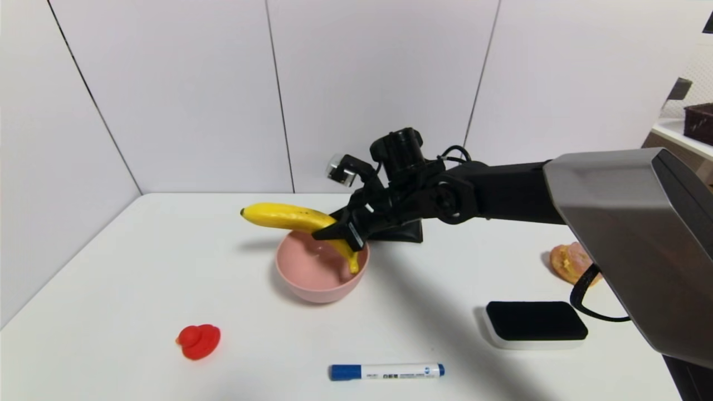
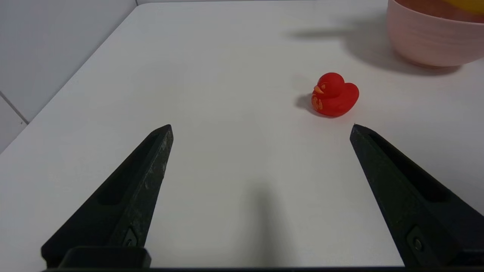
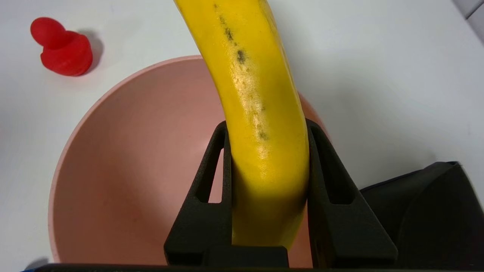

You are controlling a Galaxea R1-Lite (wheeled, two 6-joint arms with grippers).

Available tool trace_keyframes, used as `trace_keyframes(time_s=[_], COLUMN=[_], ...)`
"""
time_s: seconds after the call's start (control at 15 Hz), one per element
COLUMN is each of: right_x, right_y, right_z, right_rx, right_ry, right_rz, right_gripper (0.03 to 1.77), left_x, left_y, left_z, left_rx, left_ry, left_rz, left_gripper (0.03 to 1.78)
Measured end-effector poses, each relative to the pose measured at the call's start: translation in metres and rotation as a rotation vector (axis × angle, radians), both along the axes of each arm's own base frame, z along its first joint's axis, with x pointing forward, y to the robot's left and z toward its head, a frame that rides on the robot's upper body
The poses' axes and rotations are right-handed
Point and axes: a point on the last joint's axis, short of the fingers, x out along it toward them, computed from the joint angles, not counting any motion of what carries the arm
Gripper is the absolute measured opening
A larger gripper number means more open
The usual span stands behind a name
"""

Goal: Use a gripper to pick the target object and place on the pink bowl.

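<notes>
The yellow banana [image 1: 284,216] hangs over the pink bowl [image 1: 312,287] in the middle of the table, its stem end dipping inside the bowl and its dark tip sticking out past the bowl's far left rim. My right gripper [image 1: 340,231] is shut on the banana near its middle. In the right wrist view the banana [image 3: 257,113] is pressed between both black fingers [image 3: 211,170], with the pink bowl [image 3: 132,170] right below. My left gripper [image 2: 261,130] stands open over bare table at the near left, nothing between its fingers; the bowl's [image 2: 427,41] side shows far off.
A red rubber duck [image 1: 198,341] sits at the front left. A blue marker [image 1: 386,371] lies near the front edge. A black-topped whiteboard eraser [image 1: 535,323] and an orange-pink pastry [image 1: 569,262] are at the right. A dark stand [image 1: 401,231] sits behind the bowl.
</notes>
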Motion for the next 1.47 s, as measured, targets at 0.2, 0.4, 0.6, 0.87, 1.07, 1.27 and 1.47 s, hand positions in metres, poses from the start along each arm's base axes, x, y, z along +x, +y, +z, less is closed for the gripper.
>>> trace_keyframes(time_s=[0.2,0.4,0.6,0.87,1.07,1.27,1.47], right_x=[-0.002,-0.002,-0.002,-0.002,-0.001,-0.003,-0.007], right_y=[-0.001,-0.001,-0.002,-0.002,-0.004,-0.008,-0.029], right_z=[-0.003,-0.004,-0.004,-0.005,-0.004,0.008,0.043], right_rx=[-0.008,-0.006,-0.007,-0.008,-0.007,0.008,0.054], right_ry=[0.009,0.007,0.008,0.01,0.01,-0.004,-0.042], right_rz=[0.001,0.001,0.001,0.0,-0.003,-0.011,-0.052], right_gripper=[0.54,0.54,0.58,1.03,1.25,1.4,1.49], left_x=[0.0,0.0,0.0,0.0,0.0,0.0,0.0], left_y=[0.0,0.0,0.0,0.0,0.0,0.0,0.0], left_z=[0.0,0.0,0.0,0.0,0.0,0.0,0.0], left_rx=[0.0,0.0,0.0,0.0,0.0,0.0,0.0], left_ry=[0.0,0.0,0.0,0.0,0.0,0.0,0.0], left_rz=[-0.001,-0.001,-0.001,-0.001,-0.001,-0.001,-0.001], left_gripper=[1.69,1.69,1.69,1.69,1.69,1.69,1.69])
